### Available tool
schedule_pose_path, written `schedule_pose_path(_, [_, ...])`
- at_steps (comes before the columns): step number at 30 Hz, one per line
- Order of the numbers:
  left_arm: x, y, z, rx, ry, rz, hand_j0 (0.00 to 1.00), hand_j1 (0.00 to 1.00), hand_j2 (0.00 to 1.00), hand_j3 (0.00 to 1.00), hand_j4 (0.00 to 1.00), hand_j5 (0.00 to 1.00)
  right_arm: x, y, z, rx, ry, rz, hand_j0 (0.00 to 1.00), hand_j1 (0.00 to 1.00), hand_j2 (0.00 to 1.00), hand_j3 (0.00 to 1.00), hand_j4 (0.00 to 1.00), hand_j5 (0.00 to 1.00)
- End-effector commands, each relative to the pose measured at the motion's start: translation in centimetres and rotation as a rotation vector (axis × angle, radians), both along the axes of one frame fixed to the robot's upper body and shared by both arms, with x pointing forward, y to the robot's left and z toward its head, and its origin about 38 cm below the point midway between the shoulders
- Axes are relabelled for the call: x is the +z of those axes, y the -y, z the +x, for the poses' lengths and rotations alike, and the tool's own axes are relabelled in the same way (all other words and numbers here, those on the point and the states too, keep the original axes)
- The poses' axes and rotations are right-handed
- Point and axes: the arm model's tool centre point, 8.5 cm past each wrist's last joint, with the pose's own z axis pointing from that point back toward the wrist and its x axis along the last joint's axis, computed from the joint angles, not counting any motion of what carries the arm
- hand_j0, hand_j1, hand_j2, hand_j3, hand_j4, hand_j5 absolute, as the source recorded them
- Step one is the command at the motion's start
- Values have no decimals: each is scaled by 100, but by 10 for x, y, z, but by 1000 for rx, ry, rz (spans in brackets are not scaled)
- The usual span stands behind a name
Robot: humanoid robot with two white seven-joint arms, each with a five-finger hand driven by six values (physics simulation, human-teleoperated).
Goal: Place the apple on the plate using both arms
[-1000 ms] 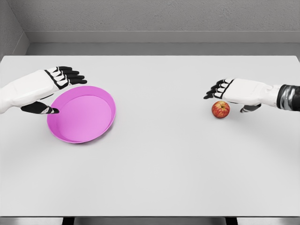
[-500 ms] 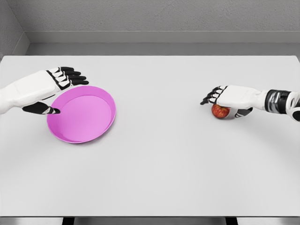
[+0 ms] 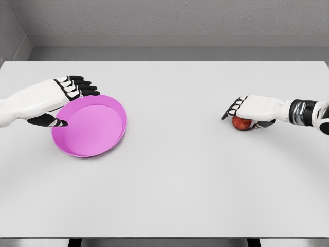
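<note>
Right hand (image 3: 250,109) cupped over apple (image 3: 241,123), fingers curling

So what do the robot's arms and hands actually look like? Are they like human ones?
Roughly human in shape. Both arms are smooth white shells ending in five-finger hands. On the left hand the back is white, and the fingers and thumb are black with white segments near the knuckles. The right hand looks the same, with a black and grey banded cuff at its wrist. No cables or markings show.

Two white robot arms with five-finger hands

Left hand (image 3: 56,98) at nine o'clock: white shell, black fingers banded white; right hand (image 3: 254,109) at three o'clock alike; dark metallic wrist band (image 3: 303,112).
</note>
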Motion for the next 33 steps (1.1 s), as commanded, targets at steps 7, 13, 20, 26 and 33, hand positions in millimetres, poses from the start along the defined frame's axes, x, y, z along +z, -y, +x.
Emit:
schedule_pose_path(7, [1,0,0,2,-2,-6,100,100,100,100,100,100,-1,2,0,-2,5,-17,74,74,74,74,74,74])
schedule_pose_path(13, [1,0,0,2,-2,-6,100,100,100,100,100,100,-1,3,0,-2,7,-26,68,68,68,68,68,68])
schedule_pose_path(20, [1,0,0,2,0,-6,100,100,100,100,100,100,-1,3,0,-1,9,-27,60,60,60,60,60,60])
schedule_pose_path(26, [2,0,0,1,2,-5,100,100,100,100,100,100,-1,3,0,-1,10,-25,56,56,56,56,56,56])
schedule_pose_path(33, [5,-1,1,2,8,-5,100,100,100,100,100,100,15,-10,-1,41,44,-12,51,51,51,51,51,51])
